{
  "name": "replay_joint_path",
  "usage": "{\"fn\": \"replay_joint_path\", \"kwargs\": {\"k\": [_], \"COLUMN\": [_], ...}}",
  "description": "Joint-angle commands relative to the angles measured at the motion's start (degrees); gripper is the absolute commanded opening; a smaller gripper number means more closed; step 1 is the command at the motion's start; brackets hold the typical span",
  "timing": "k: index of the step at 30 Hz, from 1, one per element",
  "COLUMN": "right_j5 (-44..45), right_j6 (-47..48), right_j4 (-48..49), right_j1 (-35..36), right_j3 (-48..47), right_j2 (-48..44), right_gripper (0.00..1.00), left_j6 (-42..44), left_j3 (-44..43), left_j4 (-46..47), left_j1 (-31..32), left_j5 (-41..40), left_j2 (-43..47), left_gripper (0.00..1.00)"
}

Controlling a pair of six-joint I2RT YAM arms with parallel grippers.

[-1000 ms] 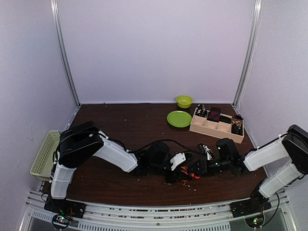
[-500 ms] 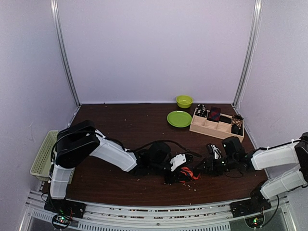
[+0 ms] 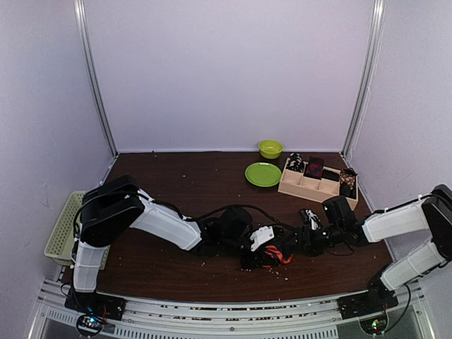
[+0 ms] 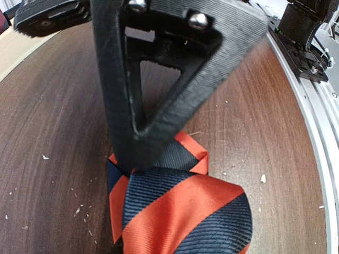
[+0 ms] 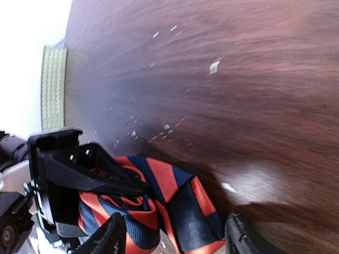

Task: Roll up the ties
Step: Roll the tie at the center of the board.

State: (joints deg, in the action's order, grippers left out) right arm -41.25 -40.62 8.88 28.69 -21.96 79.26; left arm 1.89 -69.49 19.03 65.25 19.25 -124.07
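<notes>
Where the two arms meet at the near middle of the dark brown wooden desk (image 3: 183, 183), the long orange-red necktie with dark diagonal stripes (image 4: 180, 211) lies bunched in a loose roll on the surface. The left gripper (image 3: 258, 248) is clamped on this necktie: in its wrist view one black triangular finger (image 4: 159, 79) presses down into the folds, and the striped fabric bulges out beneath it. The right gripper (image 5: 176, 222) sits just right of the bundle with its jaws spread apart, holding nothing; its two black fingertips (image 5: 108, 235) frame the near edge of the fabric, and whether they touch it cannot be told.

At the far right of the desk stands a pale wooden tray with compartments (image 3: 304, 189), and small rolled ties, dark and patterned (image 3: 314, 167), sit in its compartments. A flat lime-green round plate (image 3: 263, 174) lies just left of the tray, with a lime-green bowl (image 3: 270, 148) beyond it near the back wall. A pale green mesh basket (image 3: 65, 226) sits at the left edge. Pale crumbs dot the desk around the necktie.
</notes>
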Motion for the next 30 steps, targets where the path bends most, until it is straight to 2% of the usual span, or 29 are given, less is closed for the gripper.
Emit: {"fn": "replay_joint_path", "kwargs": {"k": [1,5,8,20,22,30], "right_j5": [-5.23,-7.48,-7.49,-3.43,-2.65,0.73], "right_j6": [-2.2,-4.23,-4.45,-1.12,-0.38,2.82], "right_j4": [1.99,5.47,5.39,0.48,-0.97,-7.79], "right_j1": [1.87,2.87,3.71,7.15,7.87,8.96], "right_j3": [1.57,2.42,1.87,-4.52,-5.33,-7.03], "right_j2": [3.06,-0.08,-2.3,1.9,1.51,0.01], "right_gripper": [0.61,0.58,0.62,0.67,0.64,0.39], "left_j6": [1.18,1.17,1.34,1.86,1.96,2.06], "left_j3": [0.77,0.63,0.59,-0.07,-0.11,-0.29], "left_j4": [-8.17,-8.27,-8.32,-8.69,-8.8,-8.99], "left_j1": [-0.04,-0.04,-0.04,-0.04,-0.08,-0.08], "left_j5": [-2.04,-1.94,-1.97,-1.93,-1.93,-2.1], "left_j2": [-1.76,-2.17,-2.23,-2.58,-2.58,-2.68], "left_gripper": [0.31,0.31,0.32,0.32,0.32,0.32]}}
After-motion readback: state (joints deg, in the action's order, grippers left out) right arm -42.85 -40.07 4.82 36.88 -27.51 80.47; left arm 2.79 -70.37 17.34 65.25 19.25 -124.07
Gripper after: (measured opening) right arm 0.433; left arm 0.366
